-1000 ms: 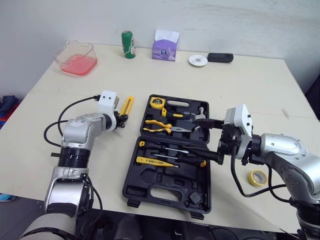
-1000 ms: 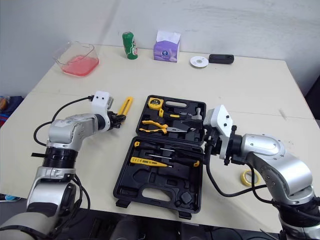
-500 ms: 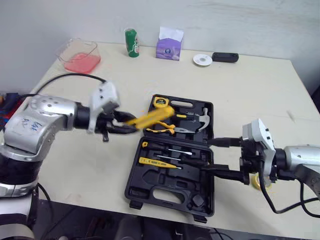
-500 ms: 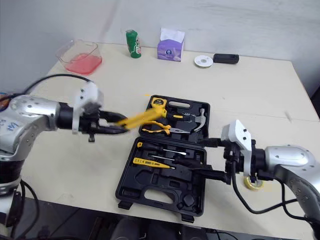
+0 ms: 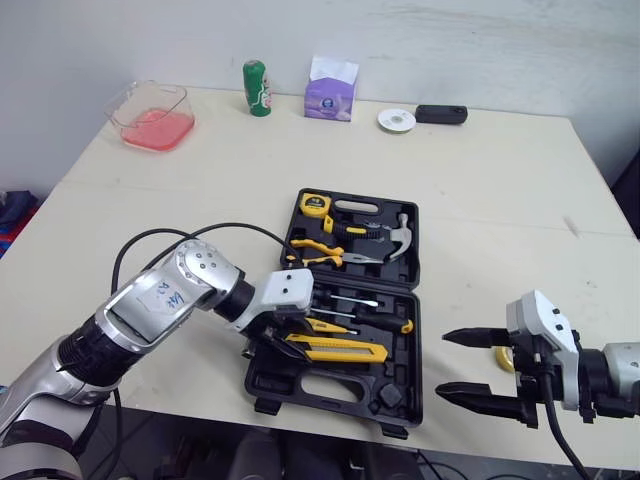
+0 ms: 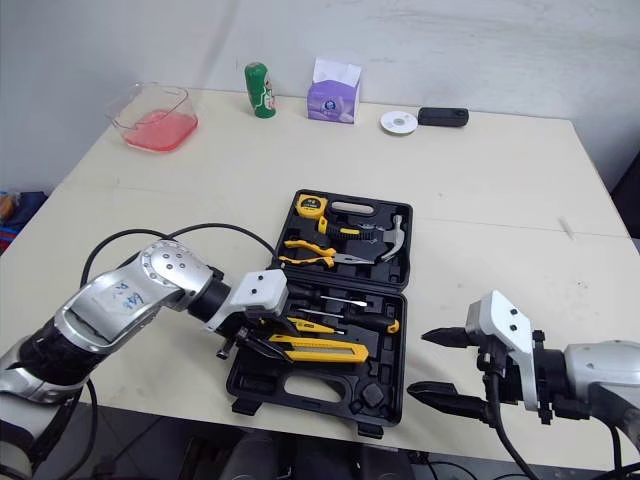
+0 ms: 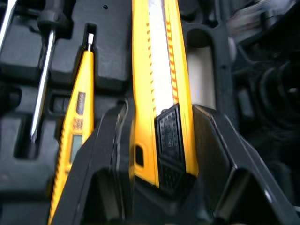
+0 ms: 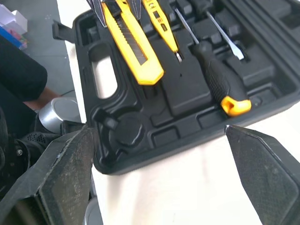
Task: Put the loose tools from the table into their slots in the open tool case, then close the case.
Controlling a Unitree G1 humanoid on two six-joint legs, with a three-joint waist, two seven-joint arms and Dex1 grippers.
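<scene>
— While the left gripper (image 7: 161, 117) grips it, where's the utility knife (image 7: 159, 70)?
— Clamped between both fingers (image 7: 105, 140), over the handle-side half of the tool case (image 5: 330, 388), beside one yellow tester (image 7: 77, 117) and two screwdrivers (image 8: 213, 79).
— One knife?
— One.
— The right gripper (image 5: 443, 364)?
— Fingers spread wide, empty, right of the case, apart from it.

Table (image 5: 500, 200) bears the tool case (image 5: 345, 395); far back: tub (image 5: 152, 115), can (image 5: 256, 89), tissues (image 5: 331, 92), disc (image 5: 396, 120).

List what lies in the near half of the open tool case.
Screwdrivers, a yellow tester pen, and a yellow utility knife gripped by the left gripper. The knife and gripper cover the slot beneath them.
</scene>
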